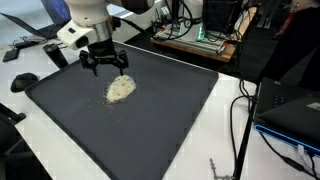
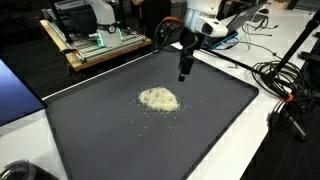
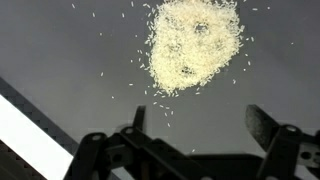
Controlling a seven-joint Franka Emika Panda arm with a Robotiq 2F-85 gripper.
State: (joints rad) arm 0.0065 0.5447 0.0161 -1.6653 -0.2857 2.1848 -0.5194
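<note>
your fingers (image 3: 262, 125) stand wide apart, holding nothing, hovering just beside the rice pile (image 3: 195, 45) on the dark mat (image 3: 60, 60), loose grains (image 3: 160, 102) around it.

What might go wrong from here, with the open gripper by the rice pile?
1. The rice pile is loose, with stray grains around it; the gripper descending could scatter it across the dark mat.
2. The grains look too fine for the wide fingers; closing would probably catch few.
</note>
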